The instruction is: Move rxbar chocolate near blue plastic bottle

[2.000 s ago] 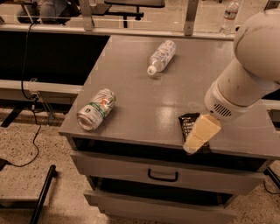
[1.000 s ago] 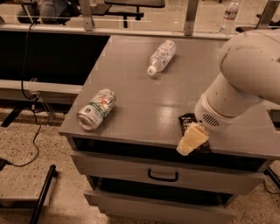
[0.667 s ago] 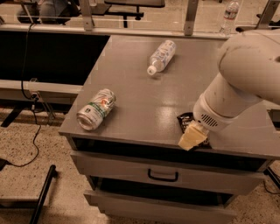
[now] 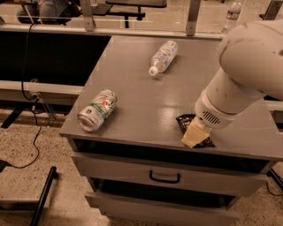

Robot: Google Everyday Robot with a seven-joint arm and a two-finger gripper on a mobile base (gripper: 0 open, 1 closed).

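Observation:
The rxbar chocolate (image 4: 184,120) is a black wrapper lying near the front right edge of the grey table (image 4: 132,88); most of it is hidden under my arm. My gripper (image 4: 194,135) is down on the bar, with its cream-coloured tip over the wrapper's front end. The blue plastic bottle (image 4: 164,56) lies on its side at the back middle of the table, white cap toward the front, well apart from the bar.
A green-and-white soda can (image 4: 98,110) lies on its side near the front left edge. Drawers with a dark handle (image 4: 164,178) are below the tabletop. Another bottle (image 4: 233,13) stands beyond the table at the back right.
My gripper has shifted a little to the left over the rxbar and stays low on it. The bottle and the can have not moved.

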